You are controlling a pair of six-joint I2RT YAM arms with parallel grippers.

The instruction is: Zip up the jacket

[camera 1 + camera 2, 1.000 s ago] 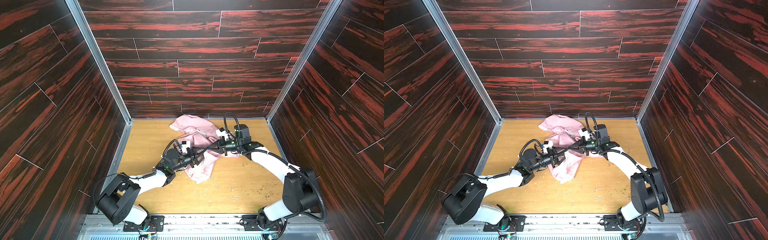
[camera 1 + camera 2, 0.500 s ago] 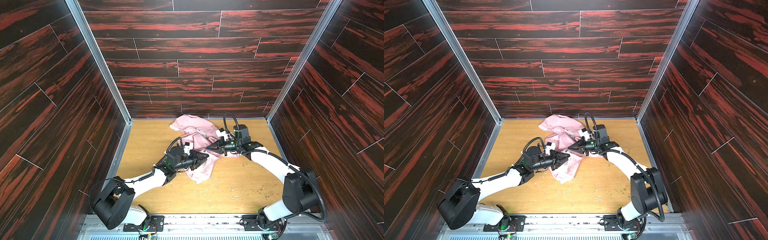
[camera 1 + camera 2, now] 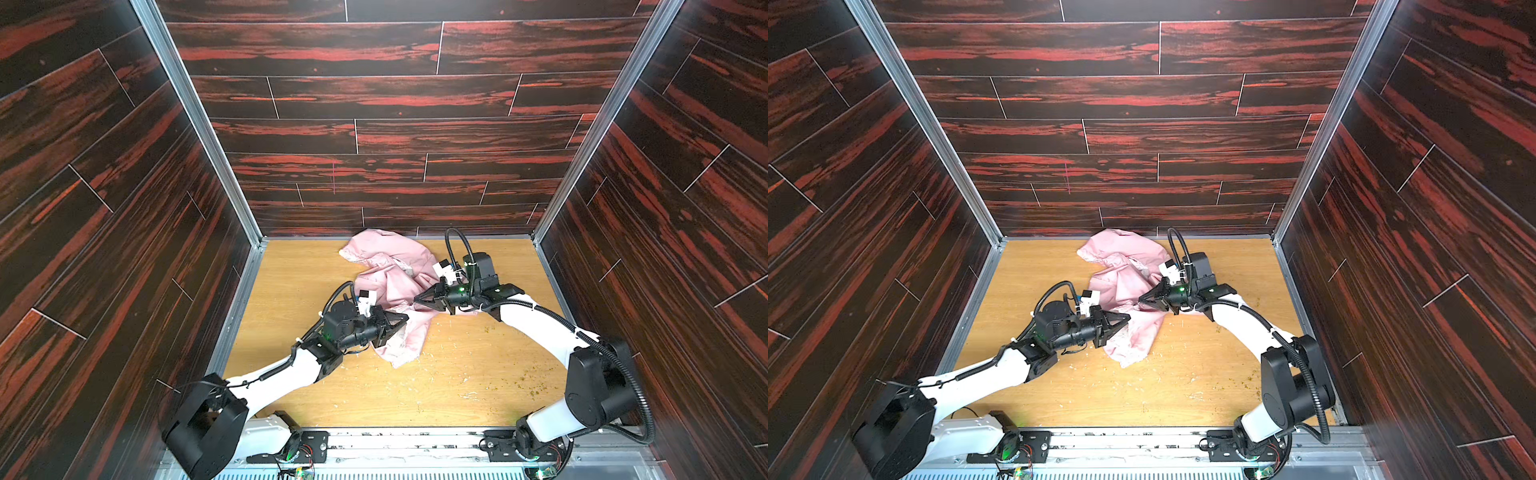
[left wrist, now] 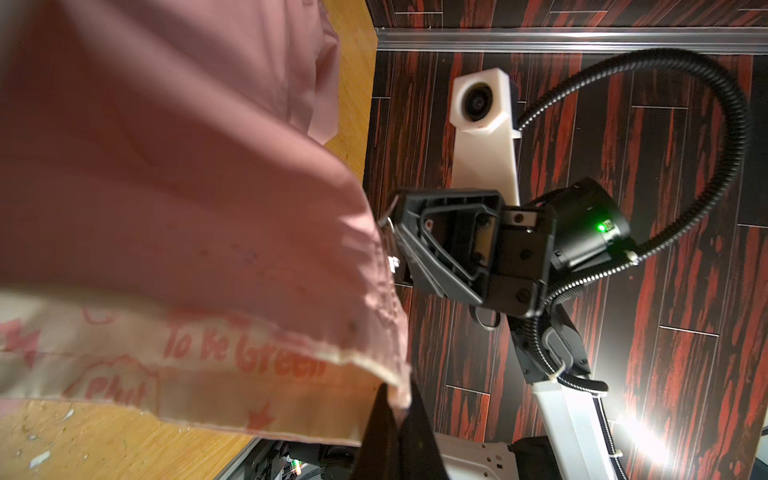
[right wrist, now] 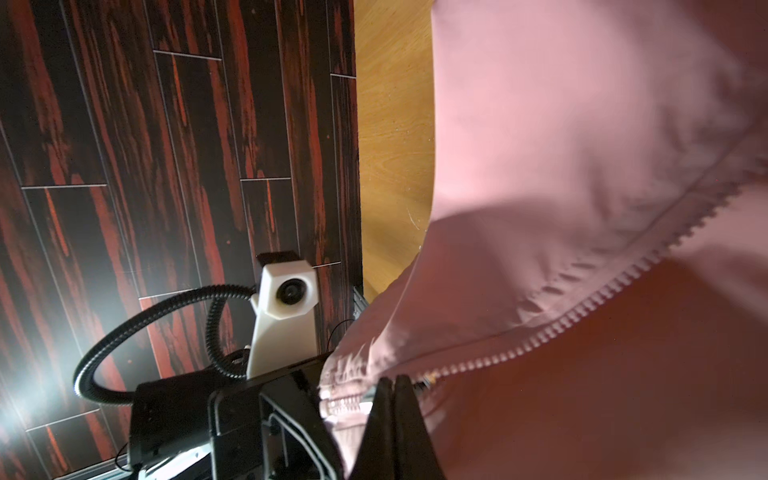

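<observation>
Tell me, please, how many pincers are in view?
2. The black left pincer is shut on an edge of the thin light-pink jacket; the black right pincer is shut at its zipper.

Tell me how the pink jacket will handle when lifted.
Probably floppy: the jacket lies crumpled and drapes from the left gripper. Likely light: thin fabric hangs from two small pinches. Its zipper teeth curve, so that edge may sag.
</observation>
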